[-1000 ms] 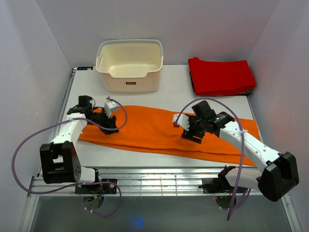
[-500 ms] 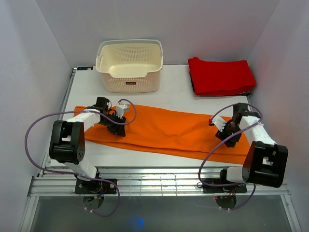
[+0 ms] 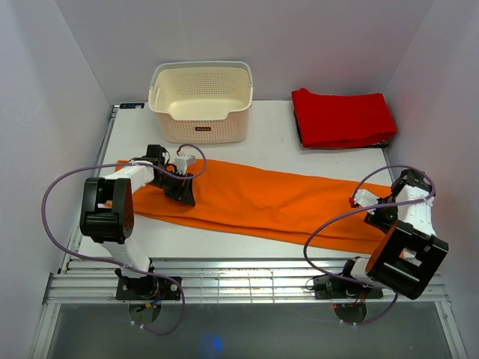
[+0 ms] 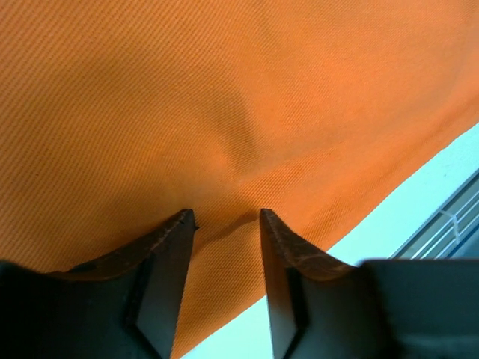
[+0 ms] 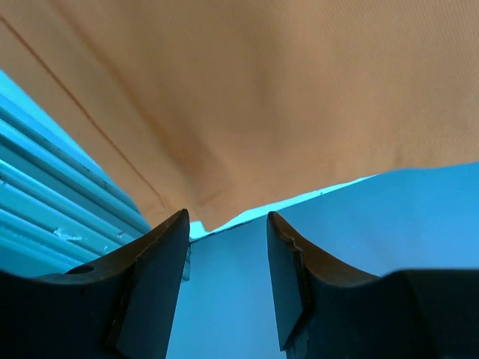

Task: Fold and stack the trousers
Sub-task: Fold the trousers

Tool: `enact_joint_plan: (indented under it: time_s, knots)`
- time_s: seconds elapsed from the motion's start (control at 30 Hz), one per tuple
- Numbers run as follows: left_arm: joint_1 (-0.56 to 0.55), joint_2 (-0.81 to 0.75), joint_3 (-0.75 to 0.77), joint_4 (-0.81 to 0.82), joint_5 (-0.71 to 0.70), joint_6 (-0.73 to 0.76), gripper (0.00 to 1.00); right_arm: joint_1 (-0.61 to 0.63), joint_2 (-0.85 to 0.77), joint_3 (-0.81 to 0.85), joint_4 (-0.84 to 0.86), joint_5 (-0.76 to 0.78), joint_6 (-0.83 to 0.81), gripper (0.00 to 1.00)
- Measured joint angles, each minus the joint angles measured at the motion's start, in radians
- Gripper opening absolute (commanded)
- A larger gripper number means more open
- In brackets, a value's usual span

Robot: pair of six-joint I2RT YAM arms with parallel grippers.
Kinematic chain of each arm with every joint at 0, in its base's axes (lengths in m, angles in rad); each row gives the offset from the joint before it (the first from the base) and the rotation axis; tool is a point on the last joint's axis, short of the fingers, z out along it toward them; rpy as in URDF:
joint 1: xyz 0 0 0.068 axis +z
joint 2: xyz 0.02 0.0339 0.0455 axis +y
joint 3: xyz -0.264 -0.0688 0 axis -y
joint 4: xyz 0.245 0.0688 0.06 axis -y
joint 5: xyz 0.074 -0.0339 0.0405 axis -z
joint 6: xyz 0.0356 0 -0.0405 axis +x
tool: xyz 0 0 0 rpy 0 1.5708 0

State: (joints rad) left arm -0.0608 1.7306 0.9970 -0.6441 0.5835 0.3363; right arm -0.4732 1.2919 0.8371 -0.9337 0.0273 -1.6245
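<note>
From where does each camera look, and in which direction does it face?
Top external: high behind the robot, looking down at the table, trousers, basket and red cloth; both arms show.
Left wrist: on that wrist, facing down at the trousers; left gripper shows, jaws apart.
Right wrist: on that wrist, facing the trousers' edge and table; right gripper shows, jaws apart.
Shared: all three show the trousers.

A flat white rectangular table top (image 3: 277, 153) fills the middle of the top view, closed in by three plain, pale lavender-white walls: one across the top (image 3: 247, 37), one slanting down the left edge (image 3: 37, 112) and one down the right edge (image 3: 441, 97). Along the table's near edge, in the lower part of the frame, runs a slotted silver metal rail frame (image 3: 247, 280), and below it lies a glossy grey floor (image 3: 262, 333) with a small blue glint (image 3: 212, 345). The light is soft and even.
</note>
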Motion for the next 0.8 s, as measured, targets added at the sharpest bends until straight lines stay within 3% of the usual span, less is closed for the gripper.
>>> enact_joint_plan:
  time_s: [0.5,0.6,0.7,0.73,0.8]
  knots:
    - [0.0,-0.006,-0.003,-0.005,0.025,-0.039,0.71,-0.108,-0.007,-0.103,0.042,0.045,-0.177,0.51]
    - [-0.001,-0.016,-0.012,0.001,0.031,-0.047,0.76,-0.11,-0.008,-0.135,0.067,0.053,-0.197,0.44]
    - [-0.002,-0.031,-0.025,0.013,0.038,-0.05,0.79,-0.111,-0.008,-0.172,0.108,0.061,-0.212,0.27]
    - [-0.002,-0.036,-0.03,0.016,0.041,-0.051,0.79,-0.112,-0.008,-0.183,0.123,0.066,-0.217,0.14]
    - [-0.002,-0.055,-0.042,0.022,0.04,-0.05,0.81,-0.115,-0.008,-0.193,0.151,0.069,-0.224,0.08]
